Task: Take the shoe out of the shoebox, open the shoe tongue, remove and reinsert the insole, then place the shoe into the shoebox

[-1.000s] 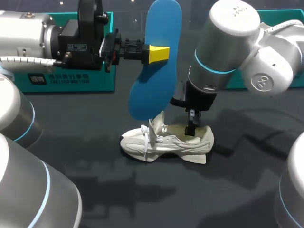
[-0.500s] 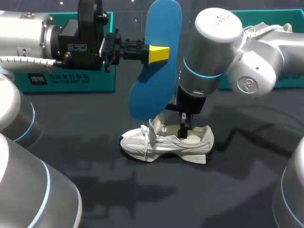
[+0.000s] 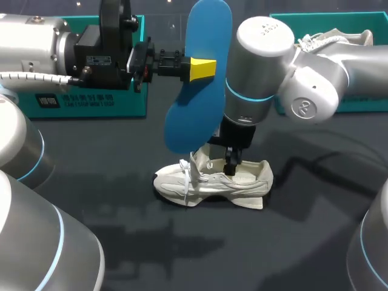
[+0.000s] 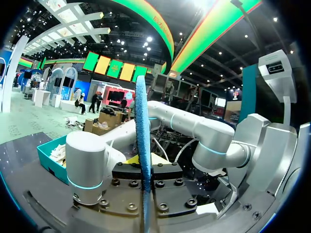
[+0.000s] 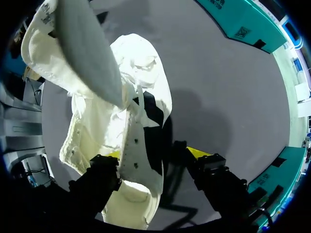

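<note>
Teal card makes the left shoebox (image 3: 91,104) at the tabletop's (image 3: 121,242) far left edge, its front face carrying a dark label with pale print. There are two such boxes, two pale shoes, one insole and two arms. The left arm (image 3: 42,42) lies level in front of that box, and the left fingers (image 3: 202,68) are clamped on the blue insole (image 3: 203,54), which stands upright in the air above the tabletop. In the left wrist view the insole is seen edge-on, pinched from both sides. Below the insole's lower end the white shoe (image 3: 194,182) rests on its sole on the dark tabletop, outside both boxes, toe to the left, laces loose and tongue lifted. The right fingers (image 3: 231,165) hang down at the shoe's opening and are spread. In the right wrist view one finger sits against the shoe's inner side and the other stands apart from it over the tabletop, so nothing is gripped. The right arm (image 3: 260,73) has small lettering on its end cap. Behind it, the right shoebox (image 3: 285,24) holds the second shoe (image 3: 336,37). Since a second ago the right arm has swung leftward, bringing its fingers from the heel toward the middle of the shoe and uncovering more of the right shoebox. The left arm, the insole and the shoe have kept their places.
</note>
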`<state>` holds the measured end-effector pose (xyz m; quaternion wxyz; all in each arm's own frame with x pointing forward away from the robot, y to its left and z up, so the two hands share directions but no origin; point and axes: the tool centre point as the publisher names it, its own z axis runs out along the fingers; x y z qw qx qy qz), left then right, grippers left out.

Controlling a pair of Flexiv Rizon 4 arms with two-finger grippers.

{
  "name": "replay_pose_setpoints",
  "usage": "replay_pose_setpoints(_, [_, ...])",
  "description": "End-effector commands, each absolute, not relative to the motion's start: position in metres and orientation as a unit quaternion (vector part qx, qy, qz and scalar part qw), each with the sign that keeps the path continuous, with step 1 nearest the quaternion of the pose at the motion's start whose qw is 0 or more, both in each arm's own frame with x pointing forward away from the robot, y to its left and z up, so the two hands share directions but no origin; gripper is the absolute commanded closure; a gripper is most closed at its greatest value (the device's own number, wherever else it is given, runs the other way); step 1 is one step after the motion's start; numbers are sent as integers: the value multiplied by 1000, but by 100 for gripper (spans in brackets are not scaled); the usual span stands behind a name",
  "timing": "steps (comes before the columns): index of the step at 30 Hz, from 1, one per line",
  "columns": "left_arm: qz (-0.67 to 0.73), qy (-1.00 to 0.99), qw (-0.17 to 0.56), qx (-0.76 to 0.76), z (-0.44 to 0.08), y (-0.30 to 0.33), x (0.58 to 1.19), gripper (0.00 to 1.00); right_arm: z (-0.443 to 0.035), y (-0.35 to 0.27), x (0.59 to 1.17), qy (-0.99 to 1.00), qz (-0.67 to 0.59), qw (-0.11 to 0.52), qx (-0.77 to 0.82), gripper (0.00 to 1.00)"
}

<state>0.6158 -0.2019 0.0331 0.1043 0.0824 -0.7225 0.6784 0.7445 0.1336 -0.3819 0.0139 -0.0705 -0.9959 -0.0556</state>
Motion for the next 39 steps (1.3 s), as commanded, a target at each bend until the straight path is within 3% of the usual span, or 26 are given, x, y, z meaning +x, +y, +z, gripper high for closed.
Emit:
replay_pose_setpoints(1, [678, -723, 104, 83, 32, -202, 615, 100, -387, 142, 746, -996, -45, 18, -73, 38])
replay_pose_setpoints(5, [678, -723, 104, 83, 32, -202, 615, 100, -388, 143, 744, -996, -39, 20, -76, 64])
replay_pose_setpoints(7, [678, -723, 104, 83, 32, -202, 615, 100, -390, 144, 743, -996, -35, 21, -76, 100])
replay_pose_setpoints(20, [678, -723, 104, 83, 32, -202, 615, 100, -384, 147, 728, -996, -18, 27, -84, 100])
replay_pose_setpoints(31, [678, -723, 104, 83, 32, -202, 615, 100, -351, 134, 720, -992, -14, 49, -117, 100])
replay_pose_setpoints(39, [678, -723, 104, 83, 32, -202, 615, 100, -334, 124, 721, -975, -34, 69, -208, 100])
